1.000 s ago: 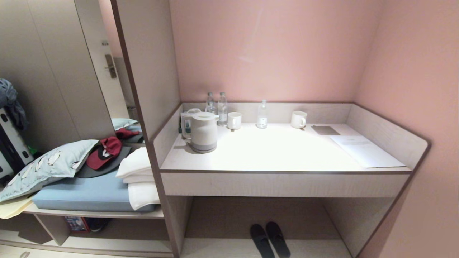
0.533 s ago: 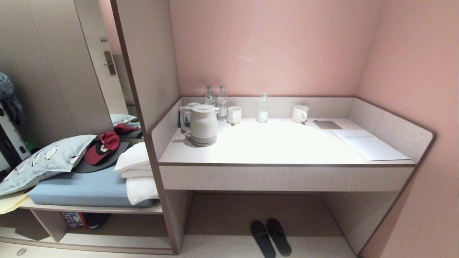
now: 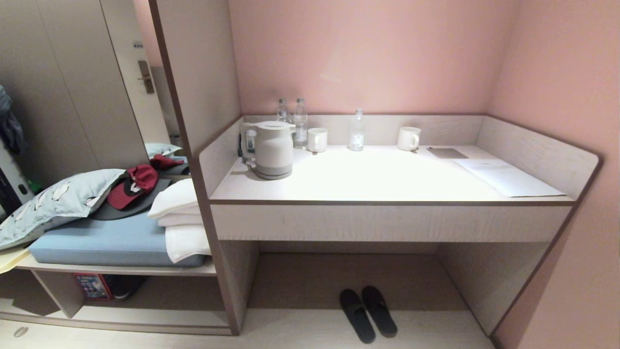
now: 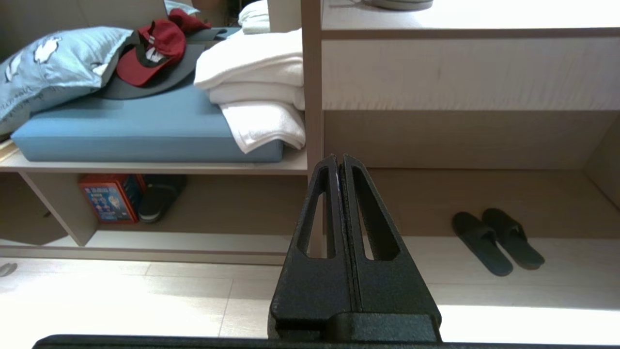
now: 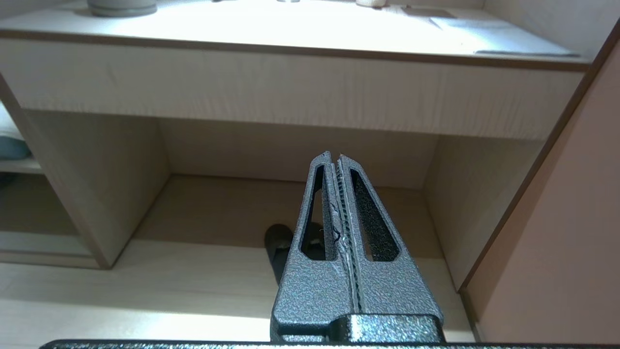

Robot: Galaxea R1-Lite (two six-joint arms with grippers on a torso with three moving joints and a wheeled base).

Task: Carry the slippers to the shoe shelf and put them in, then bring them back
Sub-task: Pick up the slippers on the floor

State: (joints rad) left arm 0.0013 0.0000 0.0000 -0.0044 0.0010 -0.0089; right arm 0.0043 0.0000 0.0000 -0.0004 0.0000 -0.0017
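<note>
The pair of dark slippers lies side by side on the pale floor under the desk, toes toward the back panel. The left wrist view shows the slippers off to one side; in the right wrist view the slippers are mostly hidden behind the fingers. The shoe shelf is the low cubby under the cushioned bench, left of the desk, and the same shoe shelf shows in the left wrist view. My left gripper and right gripper hang shut and empty, well short of the furniture. Neither appears in the head view.
A kettle, bottles, two mugs and papers stand on the desk. The bench holds a blue cushion, a pillow, a red cap and folded white towels. A red box and a black shoe sit in the cubby. A pink wall closes the right side.
The whole head view has shifted: the desk sits higher in the picture and both slippers with the floor before them now show fully. That is the camera moving; nothing in the room moved.
</note>
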